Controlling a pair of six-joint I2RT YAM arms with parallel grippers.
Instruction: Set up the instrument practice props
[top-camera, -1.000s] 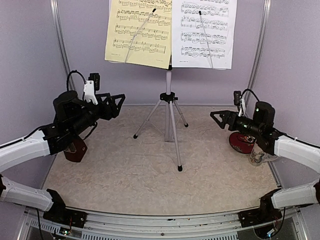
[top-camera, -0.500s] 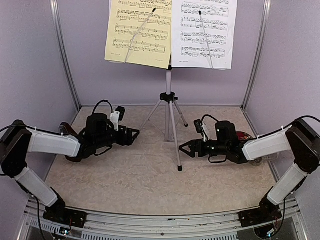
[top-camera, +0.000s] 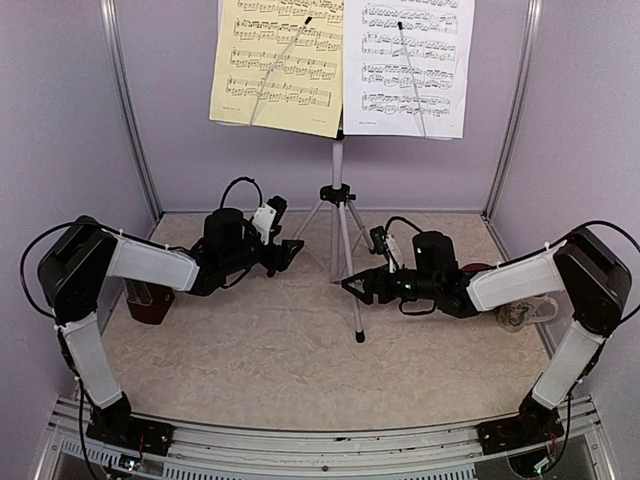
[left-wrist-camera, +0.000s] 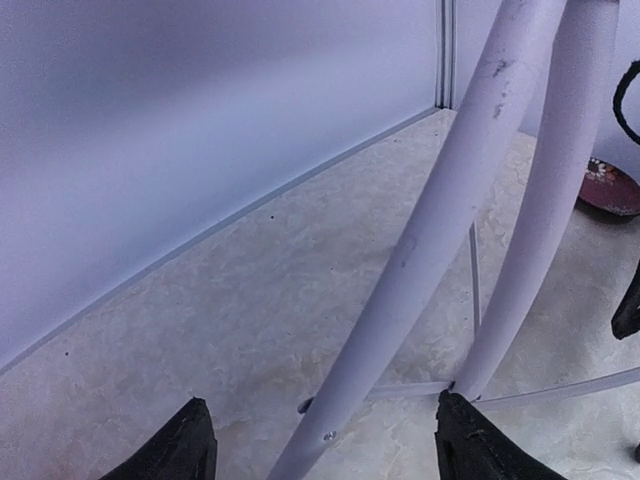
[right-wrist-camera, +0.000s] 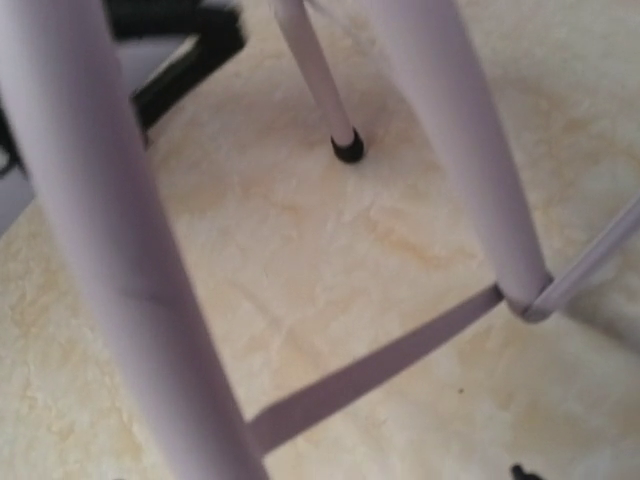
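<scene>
**A:** Entry, top view. Where does the music stand (top-camera: 338, 192) sit?

**B:** Back-centre of the table (top-camera: 250, 360), upright, tripod feet on the mottled surface. The yellow sheet (top-camera: 275, 70) is on the left of the desk and the white sheet (top-camera: 410, 60) on the right, side by side, each with a thin retaining arm across it.

**A:** Metronome?

**B:** The metronome (top-camera: 152, 303) is at the left edge, near the wall and well apart from the stand, partly hidden behind the left arm.

**A:** Left gripper (top-camera: 290, 247)?

**B:** Low and just beside the stand's left legs. In the wrist view its two dark fingertips (left-wrist-camera: 192, 445) are spread wide, with a white leg tube (left-wrist-camera: 400, 260) running down between them (no contact visible). It is released and grasps nothing. The red dish (left-wrist-camera: 608, 188) shows at the far right.

**A:** Right gripper (top-camera: 352, 287)?

**B:** Low on the other side, just beside the front leg. From above, its jaws look parted. Its wrist view shows only one small dark tip (right-wrist-camera: 520, 472) at the bottom edge. A blurred near leg (right-wrist-camera: 120, 250) fills the left side, and a black foot cap (right-wrist-camera: 347, 150) lies beyond. It is unclenched and holds nothing.

**A:** Grippers relative to each other?

**B:** They face each other from opposite sides of the tripod.
</scene>
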